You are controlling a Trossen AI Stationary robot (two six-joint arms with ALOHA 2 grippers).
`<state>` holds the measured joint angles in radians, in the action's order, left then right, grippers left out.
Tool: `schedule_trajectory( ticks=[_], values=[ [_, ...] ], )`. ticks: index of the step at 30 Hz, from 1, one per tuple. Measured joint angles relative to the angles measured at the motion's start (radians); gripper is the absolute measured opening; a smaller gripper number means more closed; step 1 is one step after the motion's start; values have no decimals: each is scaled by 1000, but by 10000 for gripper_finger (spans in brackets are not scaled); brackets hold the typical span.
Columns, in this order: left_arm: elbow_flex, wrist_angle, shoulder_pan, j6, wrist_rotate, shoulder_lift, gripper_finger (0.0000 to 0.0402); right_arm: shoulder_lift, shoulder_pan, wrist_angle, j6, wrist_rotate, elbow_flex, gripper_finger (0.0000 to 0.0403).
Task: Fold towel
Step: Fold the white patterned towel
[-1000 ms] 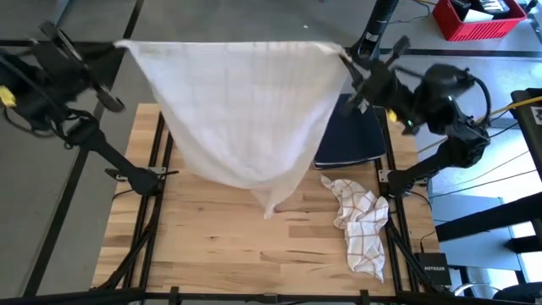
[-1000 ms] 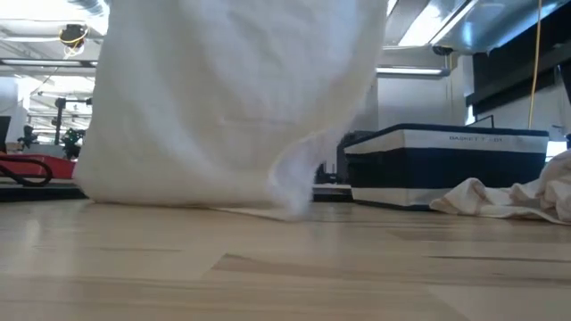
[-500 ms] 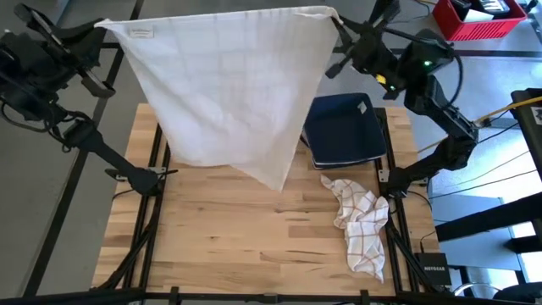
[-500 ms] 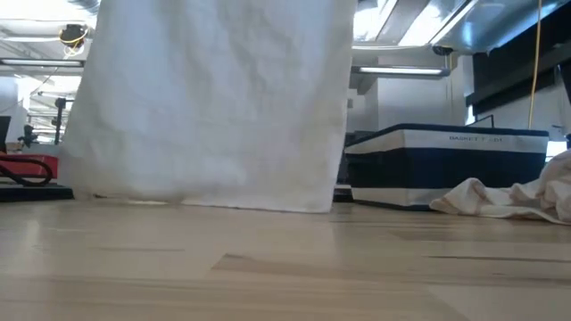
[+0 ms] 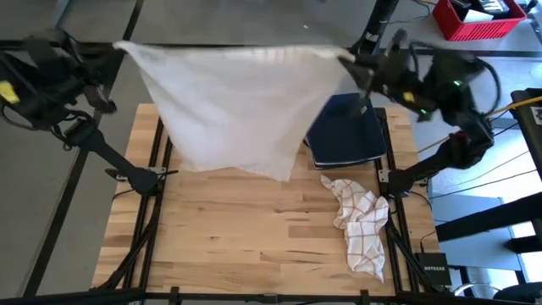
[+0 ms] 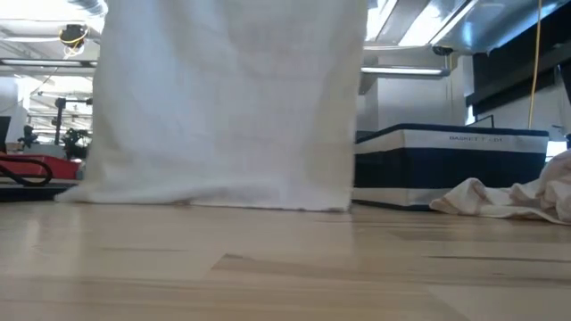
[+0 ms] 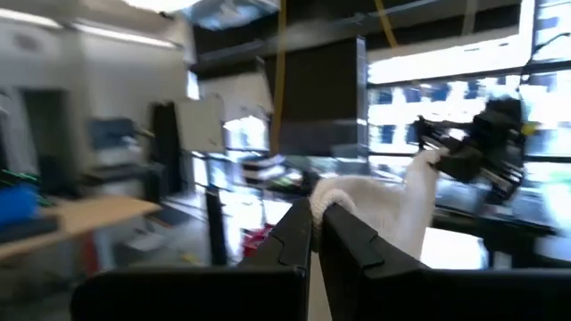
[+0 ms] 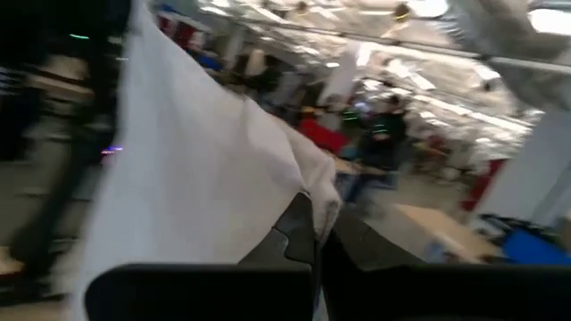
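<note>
lower now, arms spread, towel [image 5: 237, 106] taut

White towel [image 5: 237, 106] stretched in air over far half of wooden table [image 5: 254, 246], left gripper [image 5: 117, 47] and right gripper [image 5: 345, 58] pinching its top corners. Navy basket [image 5: 351, 135] just right of towel; checkered cloth [image 5: 360, 224] near basket.

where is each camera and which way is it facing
High view: above the table, tilted down and forward; both arms, left gripper and right gripper stretching the white towel.
Low view: table height, level across; no arm shows, only the towel and the navy basket.
Left wrist view: along its fingers toward the right gripper.
Right wrist view: along its fingers over the towel.
All four share the towel.
</note>
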<state>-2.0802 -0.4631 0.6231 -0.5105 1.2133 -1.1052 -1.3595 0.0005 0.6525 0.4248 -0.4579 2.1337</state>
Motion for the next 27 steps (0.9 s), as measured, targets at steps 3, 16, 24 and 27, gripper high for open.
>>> schedule_trajectory(
  ticks=[3, 16, 24, 27],
  values=[
    [0, -75, 39, 134, -47, -29, 6, -3, 132, 29, -33, -23, 30, 4],
    [1, 115, 305, 71, -216, -220, 6, -17, 517, -82, -22, -77, 47, 2],
    [2, 551, 449, -381, -199, -326, 6, -20, 630, -299, 77, -86, 47, 2],
    [2, 693, 482, -558, -156, -338, 6, -20, 628, -366, 115, -118, 47, 2]
  ],
)
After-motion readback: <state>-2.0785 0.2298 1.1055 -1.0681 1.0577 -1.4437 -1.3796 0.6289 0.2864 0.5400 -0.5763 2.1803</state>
